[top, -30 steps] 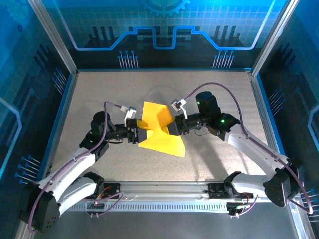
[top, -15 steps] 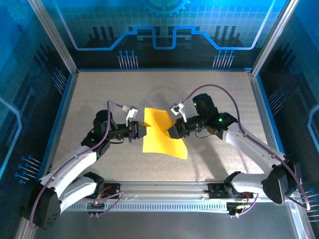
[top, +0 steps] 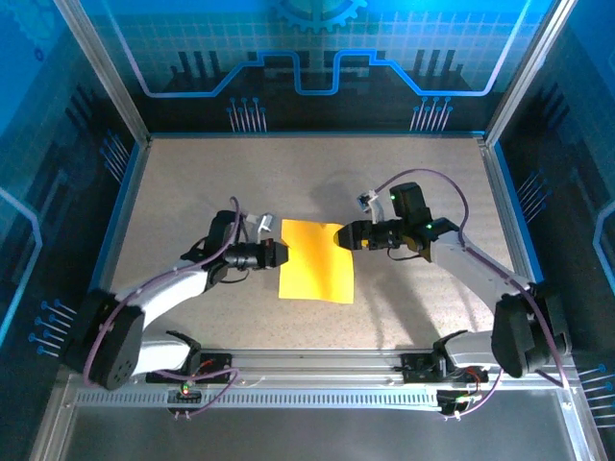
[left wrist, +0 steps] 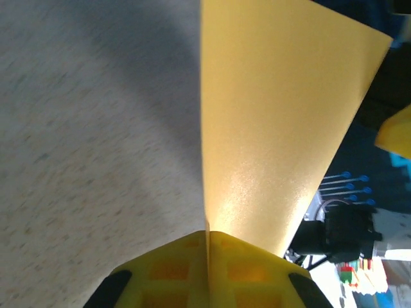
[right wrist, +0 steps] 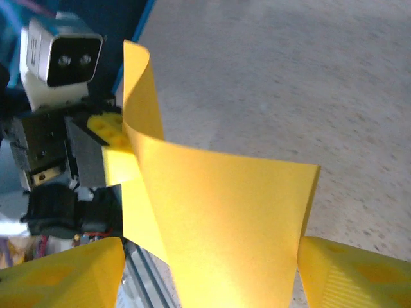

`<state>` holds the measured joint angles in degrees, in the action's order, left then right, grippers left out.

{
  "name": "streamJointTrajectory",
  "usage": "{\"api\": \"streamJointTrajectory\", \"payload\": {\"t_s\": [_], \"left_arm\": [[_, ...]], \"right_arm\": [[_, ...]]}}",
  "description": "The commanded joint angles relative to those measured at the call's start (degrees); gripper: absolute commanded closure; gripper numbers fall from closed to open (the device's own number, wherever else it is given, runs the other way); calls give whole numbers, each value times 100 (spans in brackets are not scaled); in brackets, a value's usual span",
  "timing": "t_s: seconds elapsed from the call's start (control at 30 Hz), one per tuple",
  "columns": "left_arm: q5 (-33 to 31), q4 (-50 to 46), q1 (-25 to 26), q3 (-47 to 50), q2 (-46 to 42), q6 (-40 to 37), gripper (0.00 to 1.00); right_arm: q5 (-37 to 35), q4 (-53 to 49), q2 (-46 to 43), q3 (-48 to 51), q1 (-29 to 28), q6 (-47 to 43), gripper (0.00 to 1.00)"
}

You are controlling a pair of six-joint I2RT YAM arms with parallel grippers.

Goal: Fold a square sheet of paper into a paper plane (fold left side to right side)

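Note:
The square sheet of paper (top: pixel 317 261) is yellow-orange and sits mid-table, bent rather than flat. My left gripper (top: pixel 278 254) is at the sheet's left edge. In the left wrist view its yellow fingers (left wrist: pixel 173 269) are pressed together on the paper's edge (left wrist: pixel 276 122), which rises away as a tall sheet. My right gripper (top: pixel 349 236) is at the sheet's upper right corner. In the right wrist view its fingers (right wrist: pixel 350 276) stand wide apart, and the curled paper (right wrist: pixel 218 218) lies loose between them. The left gripper (right wrist: pixel 119 157) shows beyond it, pinching the far edge.
The speckled table (top: pixel 192 182) is bounded by aluminium frame rails (top: pixel 317 370) at the front and blue walls at the sides. Both arm bases sit at the near edge. A purple cable (top: pixel 437 182) loops over the right arm.
The sheet, earlier raised and bowed between both grippers, has come down lower and flatter. My left gripper shut on its left edge. My right gripper opened and let go.

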<state>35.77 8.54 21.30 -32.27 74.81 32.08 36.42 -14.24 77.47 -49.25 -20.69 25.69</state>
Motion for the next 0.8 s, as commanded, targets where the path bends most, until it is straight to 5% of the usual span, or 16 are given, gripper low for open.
{"api": "streamJointTrajectory", "payload": {"t_s": [0.0, 0.2, 0.53, 0.77], "left_arm": [[-427, -604, 38, -322, 544, 154, 100], [-742, -1011, 33, -499, 1022, 42, 100], [-747, -1404, 33, -727, 1240, -182, 100], [-705, -1565, 32, -934, 1274, -210, 94]], "right_arm": [[-86, 588, 336, 201, 78, 589, 28], [-313, 700, 936, 269, -5, 702, 44], [-481, 687, 1952, 261, -298, 619, 87], [-829, 435, 2396, 139, -452, 551, 97]]}}
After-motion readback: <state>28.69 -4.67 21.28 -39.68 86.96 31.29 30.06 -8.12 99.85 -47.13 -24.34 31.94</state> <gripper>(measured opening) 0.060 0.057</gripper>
